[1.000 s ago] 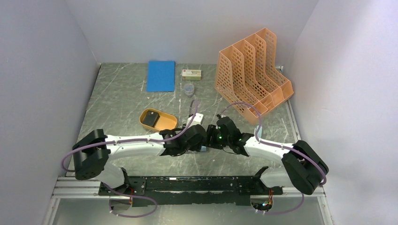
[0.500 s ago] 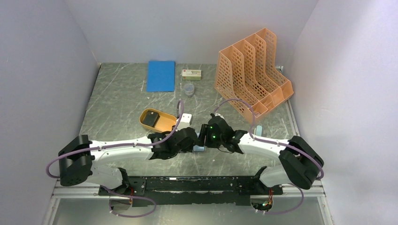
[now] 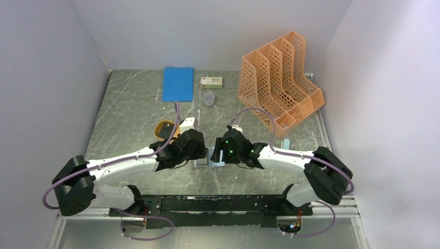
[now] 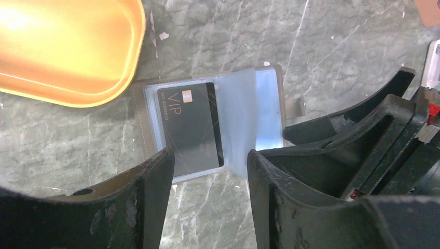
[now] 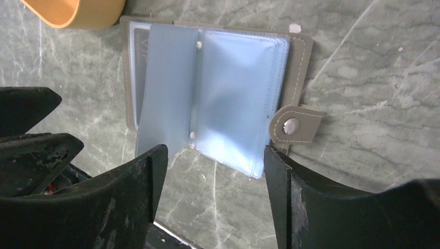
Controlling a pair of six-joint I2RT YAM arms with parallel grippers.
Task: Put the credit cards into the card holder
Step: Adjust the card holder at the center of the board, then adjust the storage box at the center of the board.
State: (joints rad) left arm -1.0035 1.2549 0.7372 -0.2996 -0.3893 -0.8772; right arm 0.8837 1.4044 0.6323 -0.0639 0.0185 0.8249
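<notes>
So in that last second both arms slid over toward the left of the overhead view, and the right end effector [image 5: 215, 155] let its jaws spread out wide. By the end it had nothing in it. The left end effector [image 4: 210, 161] only eased open a touch and was empty too, with its fingers apart and hanging just over the card holder [image 5: 233, 88].

The holder itself lay flat and open on the tabletop [image 4: 337, 46], down in the lower middle of the overhead view, right between the two end effectors and just beside the orange tray [image 4: 78, 52]. The blue plastic sleeves were fanned out and the snap tab [image 5: 293, 124] was sticking off to the right in the right wrist view.

One black VIP card [image 4: 189, 127] was tucked into the left-hand sleeve, so my read is that card's done and both arms had just let go.

From overhead I could make out a dark shape in the tray, probably another card, but the left arm hid part of it. If it is one, I'd guess the left arm goes for it next.
</notes>
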